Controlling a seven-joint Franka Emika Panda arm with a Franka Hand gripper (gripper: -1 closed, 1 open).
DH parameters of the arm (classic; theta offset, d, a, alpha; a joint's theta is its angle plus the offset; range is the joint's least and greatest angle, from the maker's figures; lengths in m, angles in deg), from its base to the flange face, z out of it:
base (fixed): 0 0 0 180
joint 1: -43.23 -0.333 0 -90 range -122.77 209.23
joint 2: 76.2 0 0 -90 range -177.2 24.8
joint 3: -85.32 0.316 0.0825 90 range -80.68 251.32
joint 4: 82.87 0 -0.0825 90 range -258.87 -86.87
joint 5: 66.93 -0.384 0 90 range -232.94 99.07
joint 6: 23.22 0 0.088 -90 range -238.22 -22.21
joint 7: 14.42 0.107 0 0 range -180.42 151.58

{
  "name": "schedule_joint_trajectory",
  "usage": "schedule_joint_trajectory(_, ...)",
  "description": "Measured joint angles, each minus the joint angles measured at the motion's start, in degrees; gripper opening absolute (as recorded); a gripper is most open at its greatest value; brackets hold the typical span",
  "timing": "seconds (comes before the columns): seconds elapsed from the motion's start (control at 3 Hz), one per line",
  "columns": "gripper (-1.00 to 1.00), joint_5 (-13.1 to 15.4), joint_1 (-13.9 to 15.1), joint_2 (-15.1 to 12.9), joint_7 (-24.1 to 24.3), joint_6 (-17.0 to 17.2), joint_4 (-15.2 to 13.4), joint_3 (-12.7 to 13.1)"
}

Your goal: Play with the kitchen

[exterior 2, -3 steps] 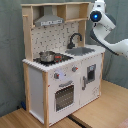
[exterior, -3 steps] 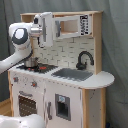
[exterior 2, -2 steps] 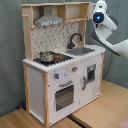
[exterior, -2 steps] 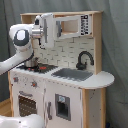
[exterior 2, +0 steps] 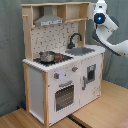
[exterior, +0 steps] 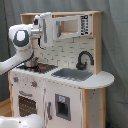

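Arm (exterior: 22,40) raised beside the kitchen (exterior 2: 60,65), wrist at hood height, jaws' state cannot tell.

Backdrop: you see a plain grey-green fabric curtain (exterior 2: 10,55) hanging behind everything in both exterior views.
Floor: you have light wooden boards (exterior 2: 107,107) underfoot in the second exterior view.

the arm (exterior: 22,42) is glossy white, built from rounded, tube-like segments joined at bulbous joints. in the first exterior view one joint carries a round grey cap ringed in dark trim. in the second exterior view the arm's (exterior 2: 106,25) topmost joint shows a dark disc with a small blue light at its centre.
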Motion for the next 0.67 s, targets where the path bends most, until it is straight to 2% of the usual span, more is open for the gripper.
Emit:
schedule_joint_trajectory(0.33, 1.00, 0.0, -3.4, 0.9, 0.0, -0.9, 0.3, 0.3)
schedule_joint_trajectory(0.67, 1.00, 0.0, -8.6, 2.4, -1.6, -0.9, 1.3, 2.5)
